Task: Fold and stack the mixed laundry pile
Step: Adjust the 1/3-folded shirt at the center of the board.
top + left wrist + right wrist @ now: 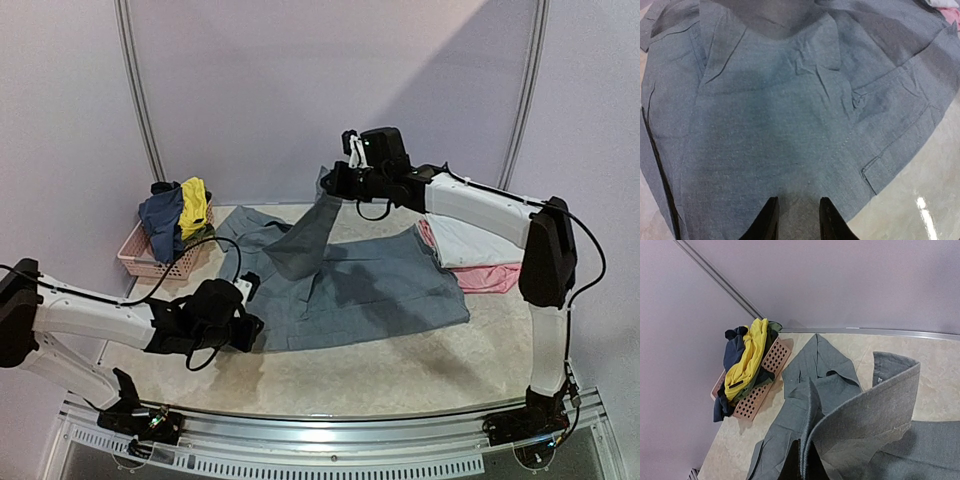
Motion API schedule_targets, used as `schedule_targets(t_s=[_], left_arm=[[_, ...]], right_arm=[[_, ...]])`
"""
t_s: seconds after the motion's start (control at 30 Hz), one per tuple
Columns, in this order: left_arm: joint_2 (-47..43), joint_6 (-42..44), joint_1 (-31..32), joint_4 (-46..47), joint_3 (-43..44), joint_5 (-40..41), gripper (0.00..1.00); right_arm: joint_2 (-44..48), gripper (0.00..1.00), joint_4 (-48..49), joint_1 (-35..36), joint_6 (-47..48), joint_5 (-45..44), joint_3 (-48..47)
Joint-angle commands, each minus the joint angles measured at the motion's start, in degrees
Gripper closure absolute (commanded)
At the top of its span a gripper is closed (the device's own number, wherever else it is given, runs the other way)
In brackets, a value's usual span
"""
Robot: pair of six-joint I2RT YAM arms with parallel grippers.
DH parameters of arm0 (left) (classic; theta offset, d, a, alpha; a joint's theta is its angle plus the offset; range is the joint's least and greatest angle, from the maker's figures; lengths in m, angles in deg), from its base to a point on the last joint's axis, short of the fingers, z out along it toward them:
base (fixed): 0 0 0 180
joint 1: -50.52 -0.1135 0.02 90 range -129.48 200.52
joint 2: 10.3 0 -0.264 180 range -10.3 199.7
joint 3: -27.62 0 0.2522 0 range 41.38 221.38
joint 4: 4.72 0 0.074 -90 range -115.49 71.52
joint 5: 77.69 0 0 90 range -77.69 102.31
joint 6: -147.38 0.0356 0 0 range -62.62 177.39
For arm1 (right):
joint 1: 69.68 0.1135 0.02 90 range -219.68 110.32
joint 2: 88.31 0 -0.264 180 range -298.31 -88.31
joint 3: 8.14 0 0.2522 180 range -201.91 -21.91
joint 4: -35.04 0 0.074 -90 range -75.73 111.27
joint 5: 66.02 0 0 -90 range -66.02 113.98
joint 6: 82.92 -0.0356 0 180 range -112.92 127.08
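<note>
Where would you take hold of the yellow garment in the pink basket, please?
Probably its raised top fold, from above: the yellow garment drapes over the navy garment in the pink basket, exposed on top, while its sides are hemmed in.

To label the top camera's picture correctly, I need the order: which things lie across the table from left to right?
pink basket → navy top → yellow garment → grey garment → white and pink pieces
</note>
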Motion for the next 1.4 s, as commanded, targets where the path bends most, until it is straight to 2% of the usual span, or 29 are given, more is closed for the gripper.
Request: schedule_targets(t_s=[0.0,0.17,0.37,0.57,0.7,0.83,0.93,1.0,1.13,1.27,1.37], left_arm=[[2.66,0.36,-2.69,1.91,0.23,-0.6,0.71],[3.62,-3.01,-3.43,0.42,-2.73,0.24,0.7],[5.11,-7.63,-3.92,-1.2,-4.5,2.23,0.69],[0.45,-11.13,-3.65,-6.64,-5.73,2.85,0.69],[-8.38,-10.88,-2.21,-11.77,-5.36,3.17,0.61],[-18.91,-9.81,-2.12,-18.78,-4.0,4.97,0.4],[-25.38,-9.53,-2.73,-22.31,-3.87,5.75,0.32],[-28.17,-10.11,-3.86,-23.99,-3.96,6.01,0.31],[-27.69,-11.64,-9.59,-24.72,-4.33,5.32,0.35],[-26.32,-14.04,-17.91,-21.12,-6.39,-2.59,0.37],[-25.11,-16.22,-21.91,-18.67,-8.24,-7.06,0.38]], right_arm=[[7.13,1.0,-1.71,-0.12,3.62,5.27,5.06],[13.18,1.0,-2.62,-0.25,6.85,7.42,13.71],[17.62,1.0,-5.61,-0.26,8.73,8.19,18.52],[21.33,1.0,-7.34,-0.26,9.06,7.68,21.93],[22.65,1.0,-7.46,-0.2,9.1,8.75,23.4],[22.74,1.0,-8.83,-0.26,9.61,9.09,24.03],[23.23,1.0,-9.55,-0.3,10.3,8.52,25.32],[24.04,1.0,-9.67,-0.26,10.5,8.16,26.6],[26.08,1.0,-9.34,-0.26,10.62,8.04,29.18],[28.01,1.0,-9.41,-0.3,10.46,7.56,32.77],[29.99,1.0,-8.81,-0.26,10.38,6.62,35.92]])
